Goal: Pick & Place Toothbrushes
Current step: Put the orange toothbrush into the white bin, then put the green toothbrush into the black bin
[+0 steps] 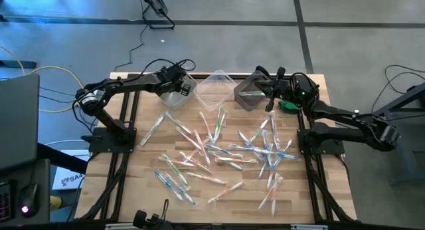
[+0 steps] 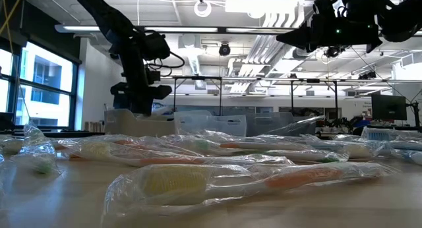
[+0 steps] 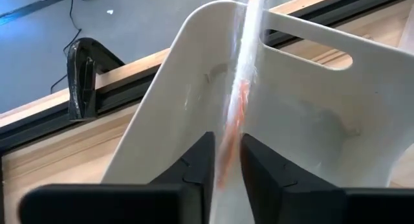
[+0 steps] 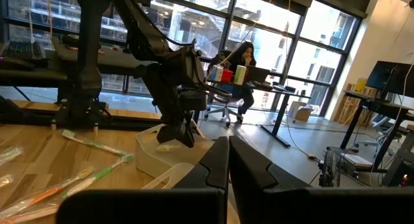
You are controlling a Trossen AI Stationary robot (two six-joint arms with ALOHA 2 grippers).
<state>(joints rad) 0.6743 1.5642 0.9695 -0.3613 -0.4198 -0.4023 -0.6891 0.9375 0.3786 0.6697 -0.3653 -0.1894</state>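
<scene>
Above the white bin, at the table's far edge, the left gripper points down into the bin's hollow; its jaws stand narrowly apart with an orange-handled toothbrush in its clear wrapper between them, the wrapper reaching from the fingertips up past the bin's rim. Whether the fingers press on the wrapper cannot be told. Beside the white bin stands a clear bin, and beyond that a grey bin with a toothbrush lying in it. Over the grey bin's outer side, away from the white bin, the right gripper hangs with its jaws closed on nothing. Just beyond the grey bin, farther still from the white bin, a small green object lies on the table. Nearer the camera than the white bin, the remaining toothbrushes lie scattered across the wooden top, many crossing or touching one another.
</scene>
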